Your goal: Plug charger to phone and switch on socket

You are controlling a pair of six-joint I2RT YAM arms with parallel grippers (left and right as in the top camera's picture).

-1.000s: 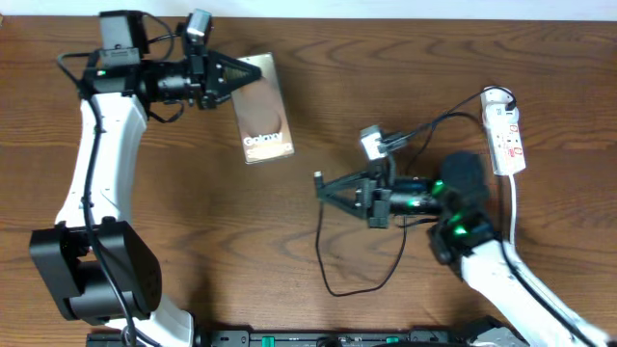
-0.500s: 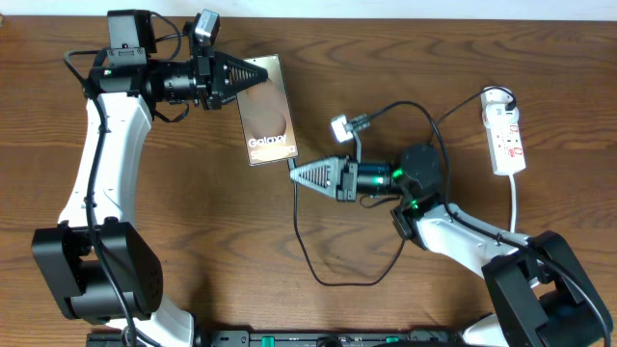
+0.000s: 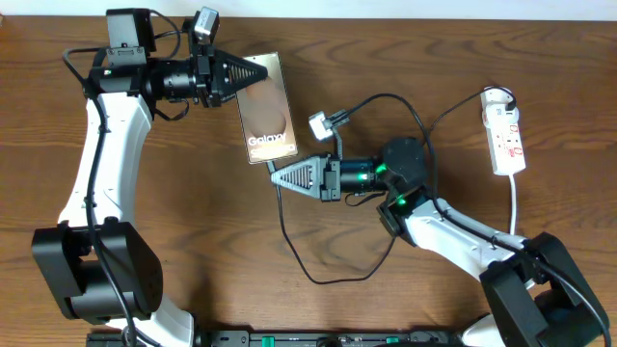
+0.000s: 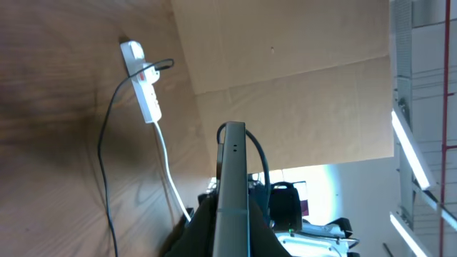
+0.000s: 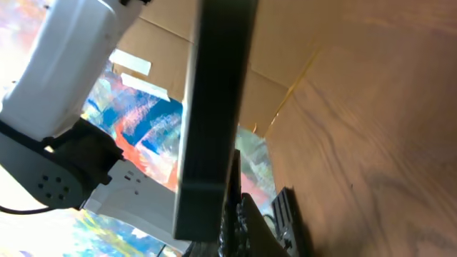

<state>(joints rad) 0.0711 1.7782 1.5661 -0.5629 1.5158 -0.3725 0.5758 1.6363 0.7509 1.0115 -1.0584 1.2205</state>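
The phone is held tilted above the table, its "Galaxy" screen facing up. My left gripper is shut on its far end; in the left wrist view the phone shows edge-on between the jaws. My right gripper is shut on the plug end of the charger, right at the phone's near end. In the right wrist view the phone's end fills the middle above the fingers, and the plug tip is hidden. The socket lies at the far right.
The charger's black cable loops on the table below the right arm and runs up to the socket. The socket's thick white cord trails toward the front right. The left wrist view shows the socket and white cord.
My right gripper has moved left with the charger plug, from mid-table to the phone's near end. The left gripper and phone shifted slightly, then stayed still.
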